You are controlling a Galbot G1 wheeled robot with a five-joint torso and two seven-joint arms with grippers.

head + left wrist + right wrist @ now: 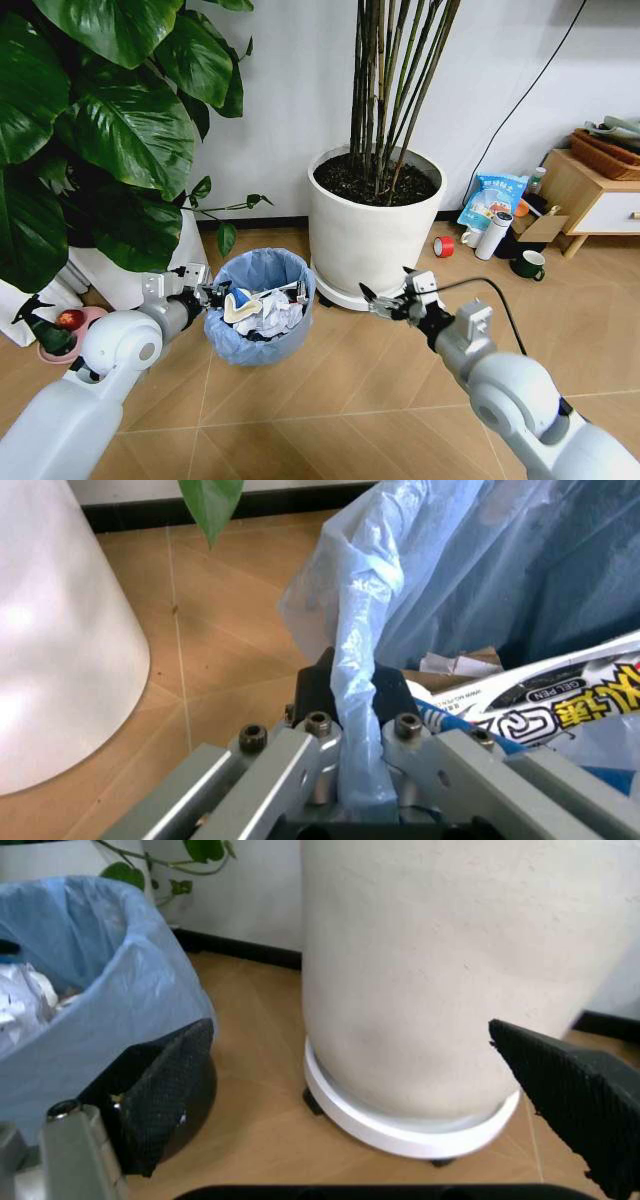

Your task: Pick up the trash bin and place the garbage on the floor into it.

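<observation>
So the trash bin is a small round thing lined with a crinkly light blue bag, sitting on the floor between the leafy plant's white pot and the big white plant pot. It's stuffed with garbage: crumpled white paper and a printed wrapper. The left gripper is pinched shut on the bin's rim at the side nearest the leafy plant, bag plastic bunched between its fingers. The right gripper hangs with its jaws spread wide and nothing in them, just in front of the big pot's wheeled base, near the bin but not touching. Plenty of bare chevron boards toward the robot.
</observation>
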